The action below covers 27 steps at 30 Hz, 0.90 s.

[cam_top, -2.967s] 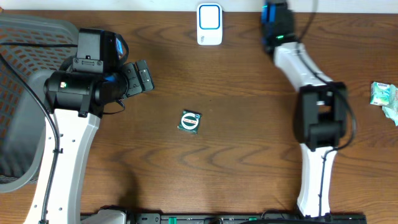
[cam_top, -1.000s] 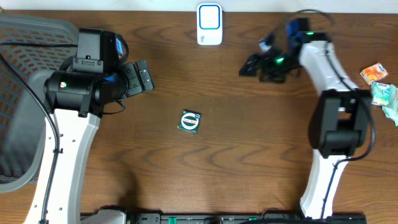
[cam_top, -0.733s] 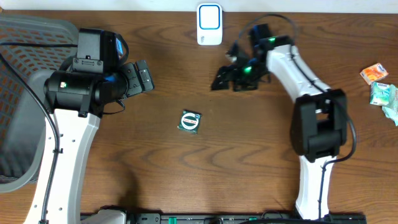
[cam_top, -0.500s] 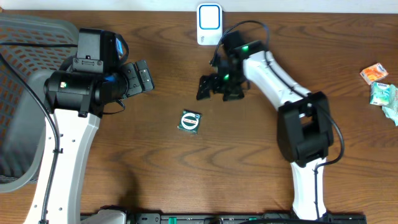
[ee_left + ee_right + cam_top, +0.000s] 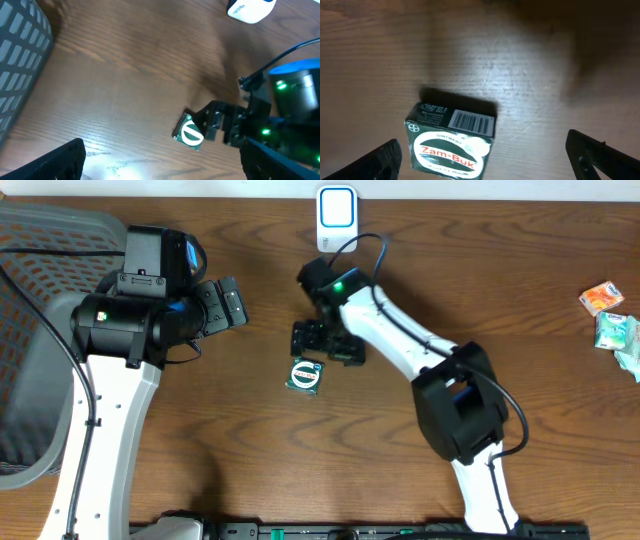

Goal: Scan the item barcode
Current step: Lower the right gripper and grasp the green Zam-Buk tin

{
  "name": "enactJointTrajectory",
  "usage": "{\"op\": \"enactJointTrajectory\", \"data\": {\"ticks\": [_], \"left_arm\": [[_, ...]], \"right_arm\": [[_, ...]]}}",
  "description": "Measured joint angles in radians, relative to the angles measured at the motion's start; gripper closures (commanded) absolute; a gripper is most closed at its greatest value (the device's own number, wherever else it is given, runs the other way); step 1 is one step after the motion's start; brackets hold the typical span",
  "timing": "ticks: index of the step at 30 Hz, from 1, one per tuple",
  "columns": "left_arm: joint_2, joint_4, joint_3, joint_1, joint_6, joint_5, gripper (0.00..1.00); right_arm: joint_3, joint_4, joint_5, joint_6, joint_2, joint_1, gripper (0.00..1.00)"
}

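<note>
Overhead view: Zam-Buk ointment box [image 5: 305,375], small, dark green, lying label-up near the middle of the wooden table [image 5: 420,270]. Right gripper [image 5: 325,346], jaws spread wide and holding nothing, positioned just beside the box's far edge; contact with the box cannot be told. Left gripper [image 5: 230,304], jaws likewise apart, empty, well to the left of the box. White scanner [image 5: 337,218] at the table's far edge, apart from the box. Right wrist view: barcode [image 5: 467,121] showing on the box's side face. Grey plastic basket [image 5: 40,240] at left; small packets [image 5: 615,325] at the right edge.
</note>
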Motion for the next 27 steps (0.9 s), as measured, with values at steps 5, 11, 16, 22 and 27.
{"op": "enactJointTrajectory", "data": {"ticks": [5, 11, 16, 22, 27], "left_arm": [[0.000, 0.000, 0.000, 0.000, 0.000, 0.000, 0.02], [0.000, 0.000, 0.000, 0.000, 0.000, 0.000, 0.02], [0.000, 0.000, 0.000, 0.000, 0.000, 0.000, 0.02], [0.000, 0.000, 0.000, 0.000, 0.000, 0.000, 0.02], [0.000, 0.000, 0.000, 0.000, 0.000, 0.000, 0.02]], "right_arm": [[0.000, 0.011, 0.067, 0.073, 0.000, 0.052, 0.01], [0.000, 0.025, 0.139, 0.154, 0.000, 0.097, 0.01], [0.000, 0.035, 0.178, 0.205, 0.000, 0.127, 0.01], [-0.023, 0.060, 0.197, 0.233, 0.000, 0.143, 0.01], [-0.059, 0.071, 0.208, 0.257, 0.000, 0.142, 0.01]]}}
